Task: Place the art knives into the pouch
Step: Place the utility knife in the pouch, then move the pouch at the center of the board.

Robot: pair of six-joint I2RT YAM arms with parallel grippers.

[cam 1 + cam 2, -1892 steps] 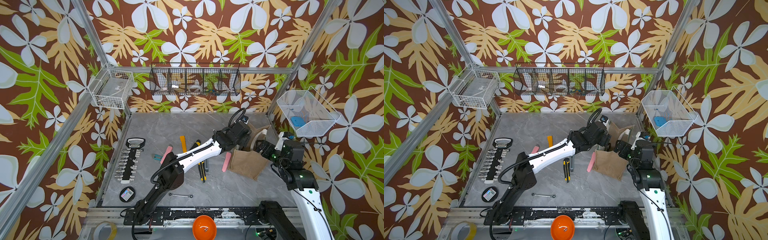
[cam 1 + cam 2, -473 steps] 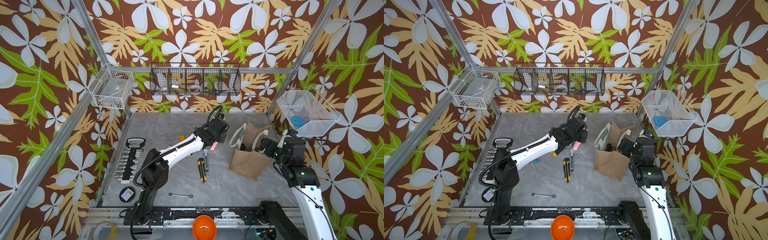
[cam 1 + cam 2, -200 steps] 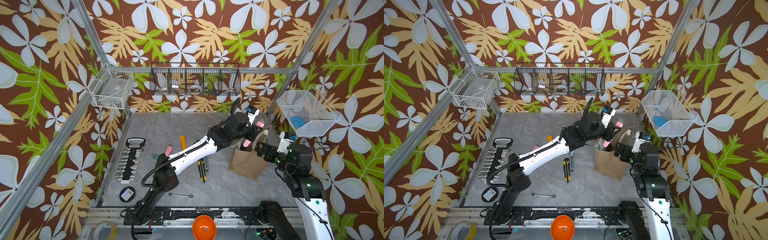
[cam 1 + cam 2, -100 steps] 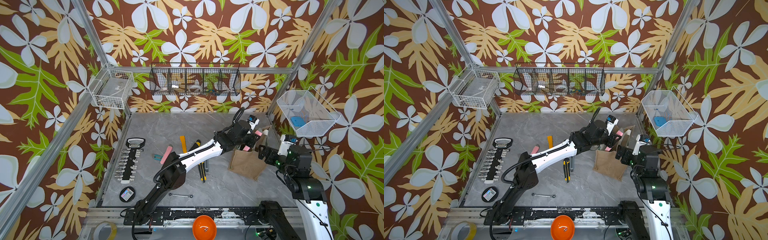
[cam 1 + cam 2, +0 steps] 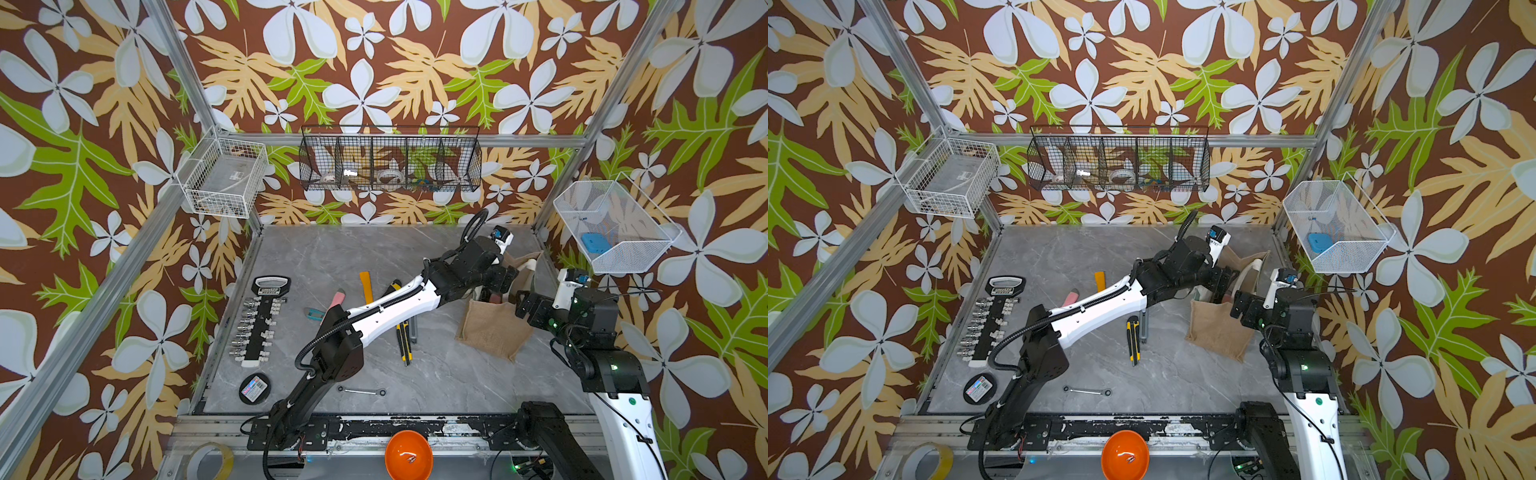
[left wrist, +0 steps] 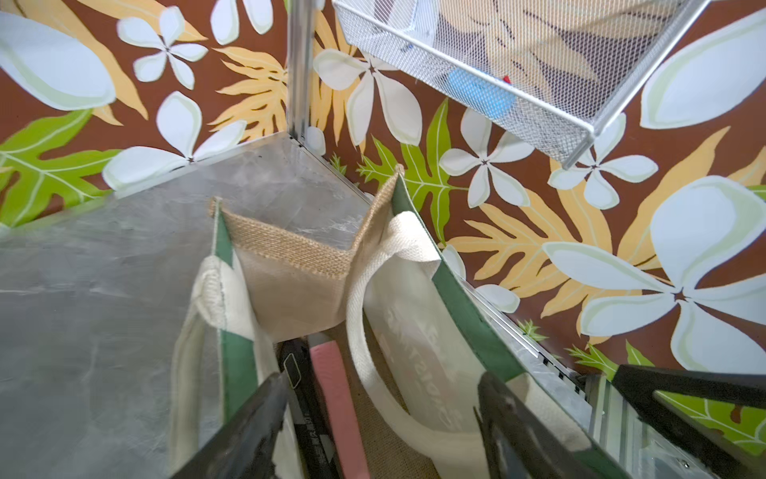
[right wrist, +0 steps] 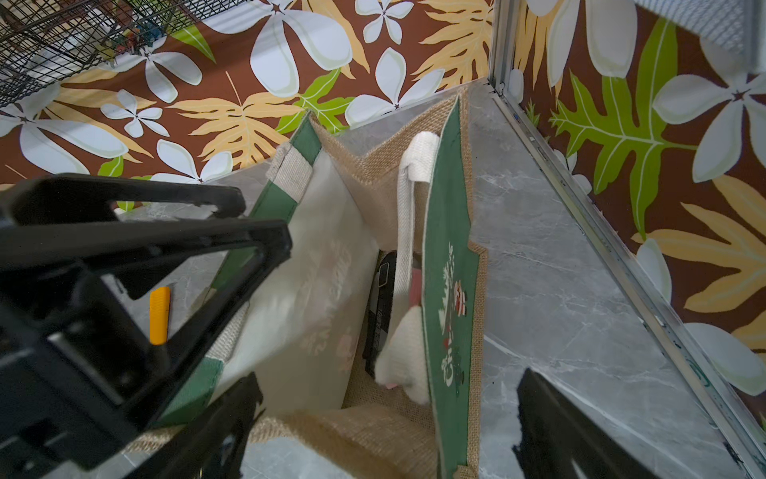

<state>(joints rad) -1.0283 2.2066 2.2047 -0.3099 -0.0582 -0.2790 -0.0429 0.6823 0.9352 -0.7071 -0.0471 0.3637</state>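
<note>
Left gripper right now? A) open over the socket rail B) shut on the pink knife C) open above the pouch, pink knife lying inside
C: the left wrist view shows the left gripper with jaws apart above the pouch, and the pink art knife lying inside, clear of both.

White lettering on pouch green panel, illegible edge-on.

in both top views the pouch stands on the desk at the right of the frame. the art knife lies inside it, beside a second long item. the left tool hangs over its mouth; the right tool sits just right of it. a socket rail lies at the desk's left edge, a wrench near the front.
</note>
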